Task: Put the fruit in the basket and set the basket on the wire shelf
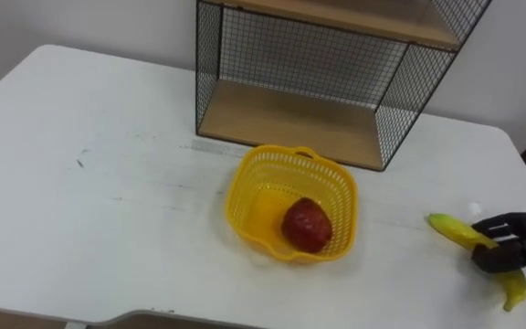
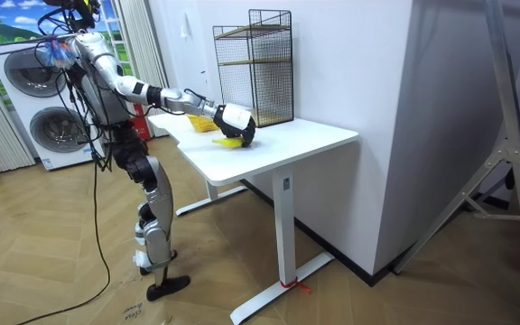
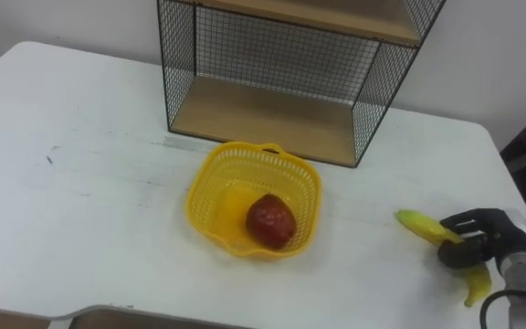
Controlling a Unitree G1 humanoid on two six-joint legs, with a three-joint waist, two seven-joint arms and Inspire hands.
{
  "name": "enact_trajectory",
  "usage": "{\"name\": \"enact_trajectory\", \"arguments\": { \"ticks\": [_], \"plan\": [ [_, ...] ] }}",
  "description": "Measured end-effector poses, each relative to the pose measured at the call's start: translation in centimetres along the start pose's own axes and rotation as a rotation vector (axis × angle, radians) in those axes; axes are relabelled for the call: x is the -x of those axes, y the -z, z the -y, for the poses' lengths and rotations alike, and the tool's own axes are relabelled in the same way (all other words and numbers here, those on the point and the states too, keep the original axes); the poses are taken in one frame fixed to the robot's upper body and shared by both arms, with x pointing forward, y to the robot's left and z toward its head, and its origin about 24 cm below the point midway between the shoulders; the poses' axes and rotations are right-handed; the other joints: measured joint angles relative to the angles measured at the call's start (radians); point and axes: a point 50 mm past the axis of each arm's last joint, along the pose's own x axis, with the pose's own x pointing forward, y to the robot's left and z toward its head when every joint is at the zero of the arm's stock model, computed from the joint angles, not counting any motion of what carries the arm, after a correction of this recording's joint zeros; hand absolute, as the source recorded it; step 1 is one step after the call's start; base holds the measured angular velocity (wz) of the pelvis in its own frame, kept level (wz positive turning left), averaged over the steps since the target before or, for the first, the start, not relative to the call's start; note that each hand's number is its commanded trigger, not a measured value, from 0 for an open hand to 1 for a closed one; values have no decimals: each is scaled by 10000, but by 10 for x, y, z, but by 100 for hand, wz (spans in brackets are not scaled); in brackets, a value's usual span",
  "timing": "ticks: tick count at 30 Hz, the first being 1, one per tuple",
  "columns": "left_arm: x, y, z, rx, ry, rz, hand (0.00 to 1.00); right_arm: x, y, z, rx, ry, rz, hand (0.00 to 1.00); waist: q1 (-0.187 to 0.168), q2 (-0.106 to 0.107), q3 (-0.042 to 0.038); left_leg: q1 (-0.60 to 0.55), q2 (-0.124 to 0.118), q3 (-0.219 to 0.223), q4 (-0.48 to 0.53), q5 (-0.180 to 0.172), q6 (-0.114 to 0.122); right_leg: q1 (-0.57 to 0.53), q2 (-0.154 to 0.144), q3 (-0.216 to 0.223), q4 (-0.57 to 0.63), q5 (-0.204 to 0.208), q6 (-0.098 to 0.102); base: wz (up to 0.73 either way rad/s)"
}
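White desk [image 1: 108, 183], wood floor [image 2: 61, 271], washing machines [image 2: 39, 90] behind the robot. Wire shelf [image 1: 318, 55] sits at the desk's back edge. Yellow basket [image 1: 254, 183] is just in front of it, with a red fruit [image 1: 307, 225] inside. Banana [image 1: 452, 229] is well to the right of the basket, near the desk edge. Right hand [image 1: 517, 239] has its fingers curled round the banana's middle, gripping it.

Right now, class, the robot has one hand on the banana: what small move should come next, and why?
Probably lift the banana a little off the table. The fingers of the right hand are curled round its middle, yet it seems to rest there, to the right of the yellow basket, which so far holds one red fruit.
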Motion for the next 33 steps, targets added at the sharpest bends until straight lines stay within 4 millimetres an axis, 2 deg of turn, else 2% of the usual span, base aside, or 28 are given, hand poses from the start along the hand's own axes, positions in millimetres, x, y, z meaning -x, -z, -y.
{"name": "enact_trajectory", "arguments": {
  "ticks": [2,6,9,17,23,33],
  "plan": [
    [0,-5,-1,35,-55,173,0,4,-17,-2,648,-196,615,100,16,-28,-9,-32,5,146,1,13,11,-125,4,156,10,-1,-3,-18],
    [0,-9,-2,22,-139,367,0,14,-48,-11,1502,-508,1906,100,4,42,35,-22,5,315,-15,13,22,-152,3,333,14,0,-3,-13],
    [0,-13,0,-237,-79,508,0,20,-66,-14,1829,-713,2704,100,-1,3,71,-24,-9,323,-61,14,25,-119,-2,359,12,0,-3,0],
    [2,-7,9,-365,226,401,0,55,-122,0,2379,300,5377,100,-245,-63,65,-54,-17,368,-174,27,44,-261,-10,414,-6,1,-1,0],
    [2,-13,12,-294,257,624,0,75,-144,5,2560,783,6564,100,-250,-60,65,-58,-13,383,-170,26,45,-270,-9,425,-4,1,-1,-1],
    [3,-17,13,-255,290,818,0,93,-159,10,2620,1153,7485,100,-267,-40,65,-112,1,395,-148,22,46,-286,-1,414,75,2,0,0]
  ]
}}
